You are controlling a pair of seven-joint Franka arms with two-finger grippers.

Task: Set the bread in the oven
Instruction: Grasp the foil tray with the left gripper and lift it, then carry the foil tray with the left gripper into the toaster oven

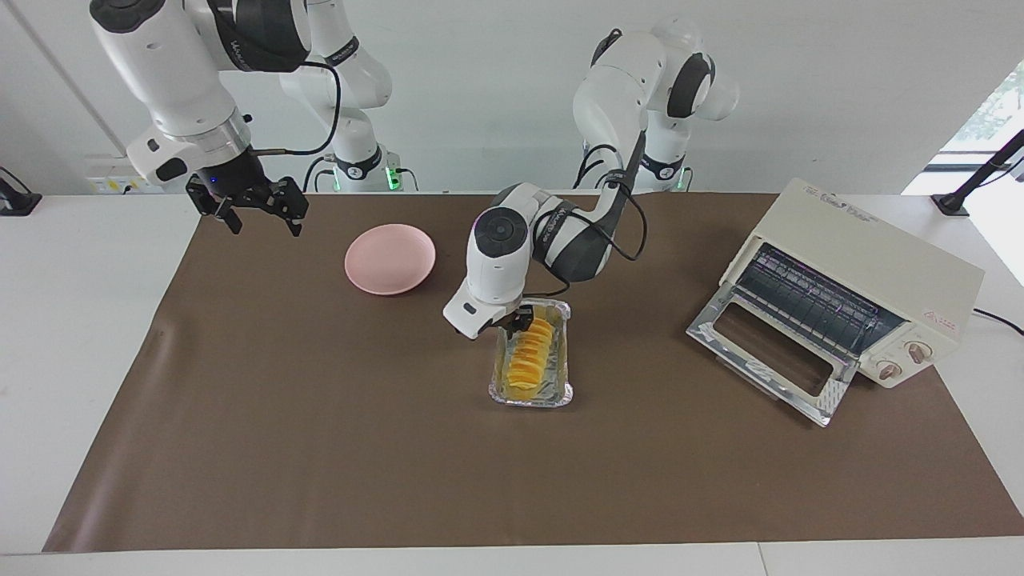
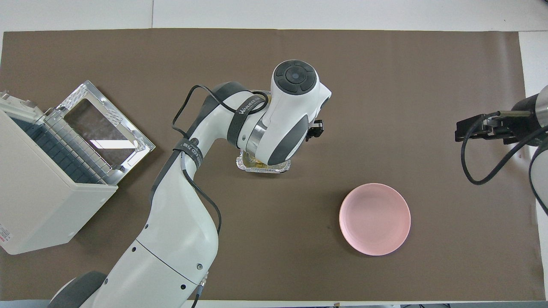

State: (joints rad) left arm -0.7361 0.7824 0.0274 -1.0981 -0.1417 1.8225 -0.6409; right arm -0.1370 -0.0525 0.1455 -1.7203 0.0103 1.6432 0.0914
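Note:
The bread (image 1: 531, 358) is a row of yellow-orange slices in a silver foil tray (image 1: 560, 392) at the middle of the mat. My left gripper (image 1: 520, 322) is down at the end of the row nearer to the robots, at the slices. In the overhead view the left arm covers the bread, and only the tray's rim (image 2: 262, 168) shows. The cream-white oven (image 1: 860, 264) stands at the left arm's end of the table, its glass door (image 1: 768, 352) folded down open and its wire rack showing. It also shows in the overhead view (image 2: 43, 188). My right gripper (image 1: 260, 220) waits open and empty, raised over the mat's edge at the right arm's end.
A round pink plate (image 1: 390, 258) lies empty on the brown mat, nearer to the robots than the bread and toward the right arm's end; it also shows in the overhead view (image 2: 375, 219). Bare mat lies between the bread and the oven's open door (image 2: 102, 124).

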